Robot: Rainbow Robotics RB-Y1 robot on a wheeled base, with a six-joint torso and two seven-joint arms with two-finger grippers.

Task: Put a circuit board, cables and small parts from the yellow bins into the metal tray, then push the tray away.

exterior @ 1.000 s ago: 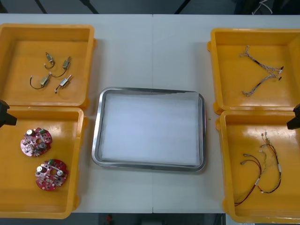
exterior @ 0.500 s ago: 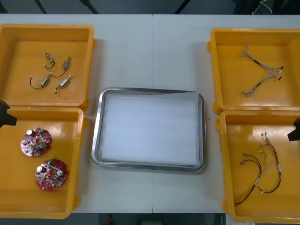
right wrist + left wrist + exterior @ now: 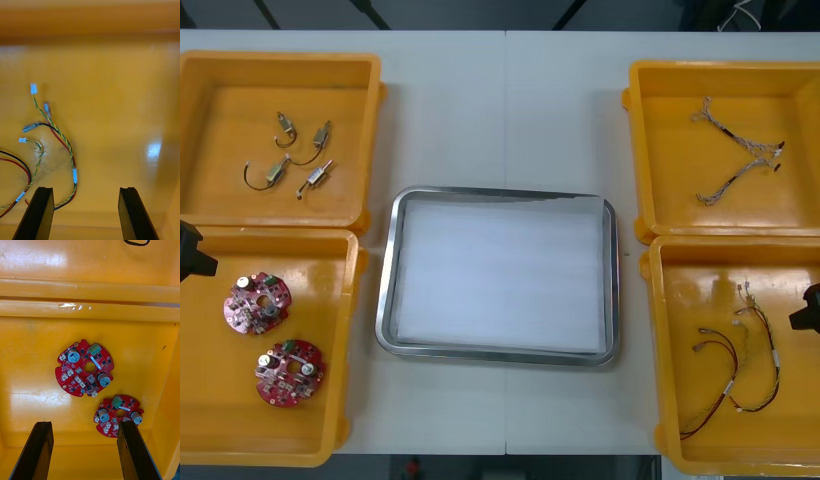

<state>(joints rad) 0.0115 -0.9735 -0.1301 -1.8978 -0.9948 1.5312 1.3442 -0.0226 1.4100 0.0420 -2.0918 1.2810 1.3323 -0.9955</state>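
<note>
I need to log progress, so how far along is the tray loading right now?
Nothing is done yet: the metal tray holds nothing. In hand: the left gripper hovers open over the circuit boards, and the right gripper hovers open over the red and yellow cables. Left: every pick, including the small metal parts, then pushing the tray away.

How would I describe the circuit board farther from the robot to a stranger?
From the metal tray, go to the nearer yellow bin on the robot's left. It holds two round red boards: yours is the far circuit board, closer than the near circuit board to the small metal parts.
</note>
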